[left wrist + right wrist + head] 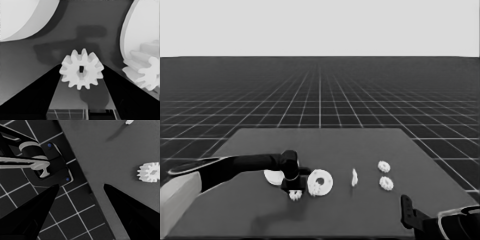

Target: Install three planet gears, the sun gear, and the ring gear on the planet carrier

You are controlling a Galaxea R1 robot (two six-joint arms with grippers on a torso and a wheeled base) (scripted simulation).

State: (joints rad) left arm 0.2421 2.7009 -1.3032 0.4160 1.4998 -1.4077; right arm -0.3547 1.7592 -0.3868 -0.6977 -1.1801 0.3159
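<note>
My left gripper (294, 189) reaches in from the left and points down at the table just left of the smaller round part (321, 182). It is shut on a small toothed gear (81, 68), which sits between its fingertips (57, 72); the same gear (295, 195) shows under the gripper. The smaller round part (140, 32) carries a gear (148, 75) on its face. The larger round part (273, 176) lies behind the left arm, partly hidden by it, and also shows close by (20, 17). My right gripper (81, 186) is open and holds nothing.
Two loose gears (384, 166) (386, 183) lie right of centre; one gear (149, 172) shows well in from the table's edge. A thin white piece (354, 177) stands on edge between them and the smaller round part. The right arm (407, 210) waits at the lower right corner.
</note>
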